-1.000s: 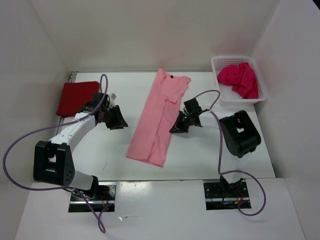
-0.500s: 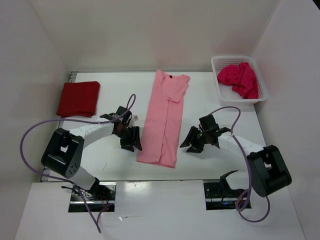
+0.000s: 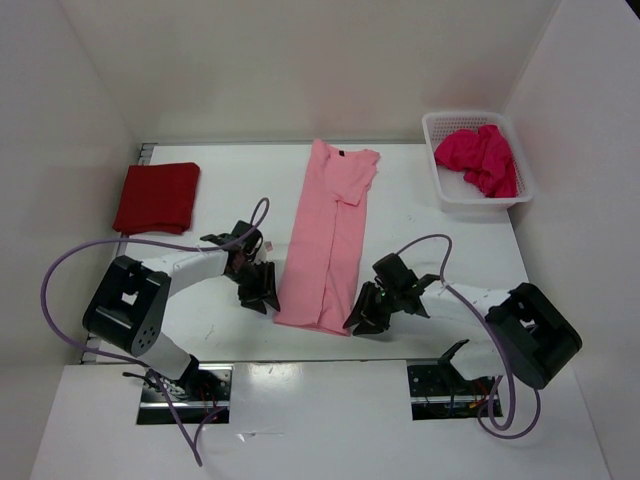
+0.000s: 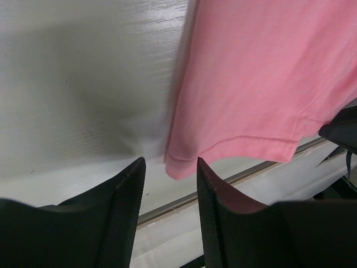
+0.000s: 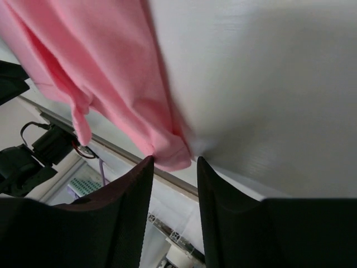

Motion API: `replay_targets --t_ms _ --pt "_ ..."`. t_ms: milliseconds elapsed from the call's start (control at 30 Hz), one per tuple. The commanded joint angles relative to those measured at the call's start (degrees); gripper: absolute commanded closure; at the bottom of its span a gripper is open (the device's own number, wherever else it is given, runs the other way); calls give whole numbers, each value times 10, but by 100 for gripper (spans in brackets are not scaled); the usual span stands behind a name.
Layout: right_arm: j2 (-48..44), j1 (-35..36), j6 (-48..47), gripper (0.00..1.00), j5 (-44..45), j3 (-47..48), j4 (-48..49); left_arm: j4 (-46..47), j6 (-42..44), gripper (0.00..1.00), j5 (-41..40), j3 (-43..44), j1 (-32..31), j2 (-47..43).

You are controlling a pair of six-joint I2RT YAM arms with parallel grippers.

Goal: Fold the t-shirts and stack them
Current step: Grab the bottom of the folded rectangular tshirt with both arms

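The light pink t-shirt (image 3: 325,240) lies folded lengthwise into a long strip down the middle of the table. My left gripper (image 3: 262,287) is open at its near left corner. In the left wrist view that hem corner (image 4: 181,164) sits just ahead of the tips of my open left gripper (image 4: 170,167), unclamped. My right gripper (image 3: 362,315) is open at the near right corner. In the right wrist view the pink corner (image 5: 170,156) lies at the tips of my open right gripper (image 5: 174,162). A folded dark red t-shirt (image 3: 157,197) rests at the far left. The magenta t-shirt (image 3: 480,158) lies crumpled in the basket.
The white mesh basket (image 3: 478,200) stands at the back right corner. The table's near edge (image 4: 234,178) runs just beyond the shirt's hem, close to both grippers. White walls enclose the table on three sides. Purple cables loop beside both arms.
Both arms swung from mid-shirt down to the shirt's near end. The right gripper went from shut to open. The pink shirt's lower part now lies further right.
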Motion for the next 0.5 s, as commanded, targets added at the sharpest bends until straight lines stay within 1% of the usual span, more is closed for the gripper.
replay_targets --t_ms 0,100,167,267,300,367,400,433,467 --pt "14 11 22 59 3 -15 41 6 -9 51 14 -7 -4 12" --pt "26 11 22 59 -2 -21 53 20 -15 52 20 -14 -9 20" --pt "35 11 11 59 3 -5 47 20 -15 53 25 -20 -9 20" --pt "58 11 -2 66 3 7 47 25 -15 56 37 -20 -14 25" --pt "65 11 -2 71 3 7 47 25 -15 56 42 -25 -14 25" --pt "65 11 -2 76 8 7 47 31 -15 60 49 -25 -14 30" --pt "58 11 -2 78 8 7 40 31 -15 66 56 -25 -14 30" --pt "49 11 -2 83 14 7 34 36 -9 72 56 -25 -14 36" --pt "44 11 -2 85 14 7 29 36 -9 80 56 -25 -14 36"
